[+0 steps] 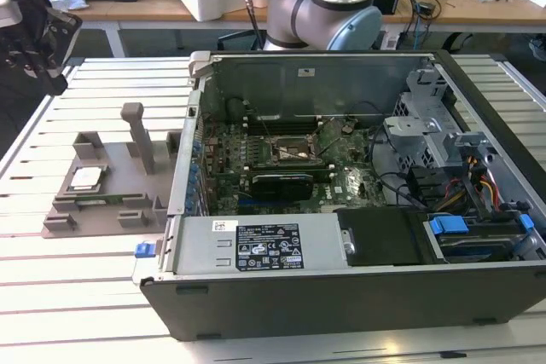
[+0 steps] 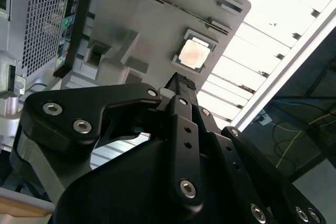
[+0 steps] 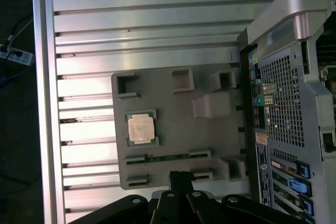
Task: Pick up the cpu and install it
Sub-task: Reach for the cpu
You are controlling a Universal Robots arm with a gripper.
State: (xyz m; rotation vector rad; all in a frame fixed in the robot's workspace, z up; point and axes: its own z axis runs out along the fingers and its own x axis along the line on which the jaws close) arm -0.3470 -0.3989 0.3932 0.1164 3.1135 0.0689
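Exterior view, cpu (image 1: 86,179) flat, silver top up

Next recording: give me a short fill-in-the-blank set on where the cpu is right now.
1. The cpu sits on a grey ___, outside the computer case.
2. In the exterior view, the cpu lies to the ___ of the computer case.
3. The gripper carries ___.
Missing words: plate; left; nothing.

Slatted metal table (image 1: 77,296) with grey fixture plate (image 1: 128,192) beside computer case (image 1: 341,304).
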